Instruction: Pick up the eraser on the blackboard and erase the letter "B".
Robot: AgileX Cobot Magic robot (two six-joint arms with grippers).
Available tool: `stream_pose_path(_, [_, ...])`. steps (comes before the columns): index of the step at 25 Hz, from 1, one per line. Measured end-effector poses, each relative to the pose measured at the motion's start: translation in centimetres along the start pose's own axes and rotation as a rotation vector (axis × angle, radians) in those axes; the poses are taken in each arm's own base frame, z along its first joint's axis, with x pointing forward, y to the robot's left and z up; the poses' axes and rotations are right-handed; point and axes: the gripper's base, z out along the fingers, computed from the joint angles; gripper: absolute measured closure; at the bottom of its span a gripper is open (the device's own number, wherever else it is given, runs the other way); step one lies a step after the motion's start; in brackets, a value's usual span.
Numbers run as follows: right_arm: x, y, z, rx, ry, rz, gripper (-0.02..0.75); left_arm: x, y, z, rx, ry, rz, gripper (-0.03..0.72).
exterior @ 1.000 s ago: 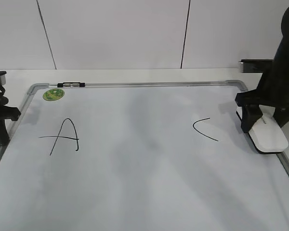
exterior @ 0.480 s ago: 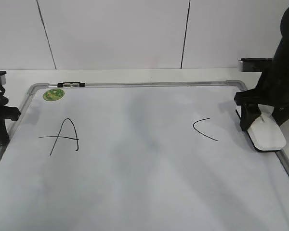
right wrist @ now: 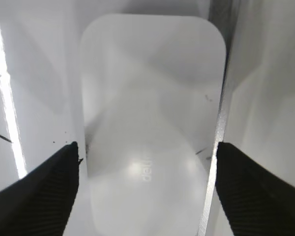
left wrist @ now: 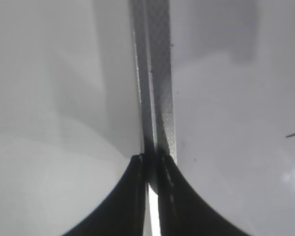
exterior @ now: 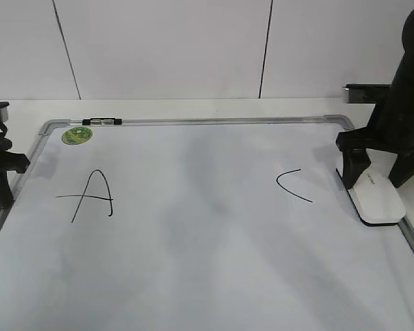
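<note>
The white eraser (exterior: 376,196) lies flat on the blackboard (exterior: 207,241) by its right frame, dark underside down. My right gripper (exterior: 376,179) stands over it, open, one finger on each side and a gap to each. In the right wrist view the eraser (right wrist: 152,98) fills the space between the open fingers of the gripper (right wrist: 146,164). The board shows a black "A" (exterior: 93,195) at left and a "C" (exterior: 290,185) at right. No "B" shows; the space between them is blank with faint grey smudges. My left gripper (exterior: 0,172) is shut and empty over the board's left frame (left wrist: 160,73).
A green sticker (exterior: 76,135) sits in the board's far left corner. A marker (exterior: 102,122) lies along the far frame. The board's grey right frame (right wrist: 221,123) runs right beside the eraser. A white wall stands behind the table.
The eraser, tilted and held between the right fingers a second ago, now lies flat on the board slightly further left. The right jaws have opened off it. The left arm is still.
</note>
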Motion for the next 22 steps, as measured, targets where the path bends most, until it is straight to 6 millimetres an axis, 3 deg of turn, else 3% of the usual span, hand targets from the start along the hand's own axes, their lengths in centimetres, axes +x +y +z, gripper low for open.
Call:
stream_pose_path(4, [-0.2,0.1,-0.9,-0.001,0.007,0.0,0.069,0.0,0.0,0.0,0.0,0.0,0.0,0.671])
stream_pose_path(10, [-2.0,0.3,-4.3,-0.005,-0.117,0.019,0.077,0.0,0.0,0.0,0.0,0.0,0.0,0.671])
stream_pose_path(16, [-1.3,0.6,-6.6,-0.023,-0.163,0.036,0.137,0.0,0.0,0.0,0.0,0.0,0.0,0.662])
stream_pose_path(19, [-1.1,0.6,-7.2,-0.026,-0.18,0.035,0.158,0.0,0.0,0.0,-0.003,0.0,0.014,0.623])
stream_pose_path(22, [-0.9,0.7,-7.7,-0.027,-0.192,0.035,0.164,0.0,0.1,0.0,-0.008,-0.001,0.03,0.537])
